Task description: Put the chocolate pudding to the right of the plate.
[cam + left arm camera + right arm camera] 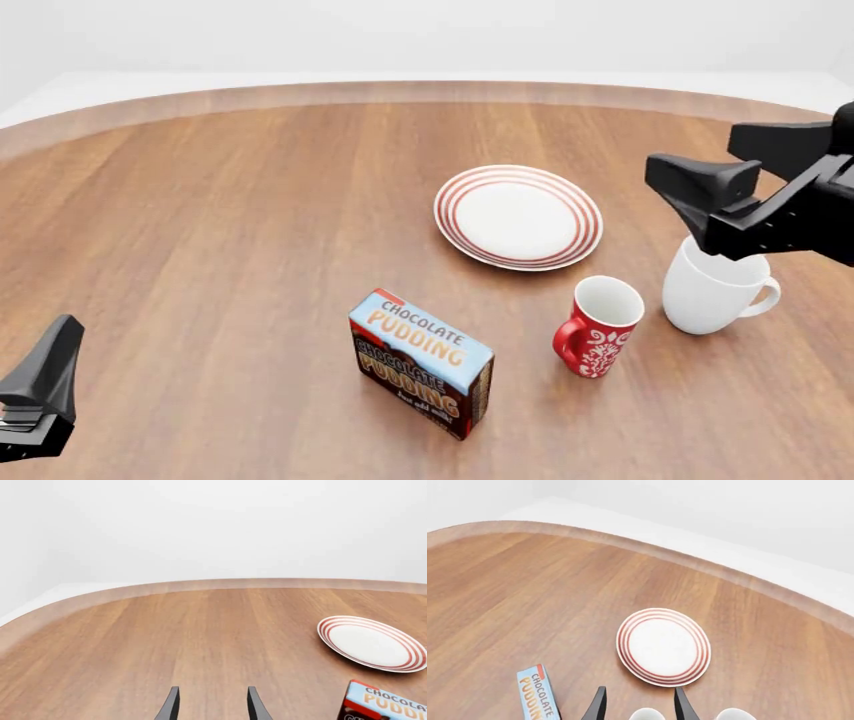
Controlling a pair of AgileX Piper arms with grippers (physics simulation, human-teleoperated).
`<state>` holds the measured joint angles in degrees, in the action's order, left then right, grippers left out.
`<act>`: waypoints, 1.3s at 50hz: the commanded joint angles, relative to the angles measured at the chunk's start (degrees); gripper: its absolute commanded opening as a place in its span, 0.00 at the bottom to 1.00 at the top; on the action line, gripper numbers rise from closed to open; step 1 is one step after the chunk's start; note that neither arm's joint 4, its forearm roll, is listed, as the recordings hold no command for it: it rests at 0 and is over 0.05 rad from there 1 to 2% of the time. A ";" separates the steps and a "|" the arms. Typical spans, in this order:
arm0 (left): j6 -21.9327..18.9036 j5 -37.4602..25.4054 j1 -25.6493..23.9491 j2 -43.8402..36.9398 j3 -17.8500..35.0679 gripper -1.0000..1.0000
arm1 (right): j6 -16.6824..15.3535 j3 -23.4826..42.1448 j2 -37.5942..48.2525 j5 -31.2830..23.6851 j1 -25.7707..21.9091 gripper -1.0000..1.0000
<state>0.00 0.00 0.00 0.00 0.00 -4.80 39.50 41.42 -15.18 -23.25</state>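
We take the round white plate with red rim rings [518, 217] as landmark on the wooden desk [227, 210]. The small dark brown chocolate pudding carton with its light blue top [422, 363] stands on the desk, nearer the arms than the plate and slightly to its left, untouched. To the plate's right, and nearer the arms, stand a red patterned mug [599, 326] and a white mug [713, 288], so we judge the free room at the target side to be limited. The right gripper [705, 197] hovers above the white mug, released and grasping nothing, presumably poised to reach the mug. The left gripper [212, 705] waits well apart from the plate, its fingers parted and vacant.
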 commanded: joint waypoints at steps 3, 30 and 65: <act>0.00 0.00 0.00 0.00 0.00 1.00 | -3.58 6.15 10.12 -3.24 -4.49 1.00; 0.00 0.00 0.00 0.00 0.00 1.00 | -4.03 16.43 23.79 -7.89 -13.33 1.00; 0.00 0.00 0.00 0.00 0.00 1.00 | 5.53 27.30 47.44 -5.04 -26.57 1.00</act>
<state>0.00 0.00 0.00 0.00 0.00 -2.10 63.97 82.20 -21.44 -46.82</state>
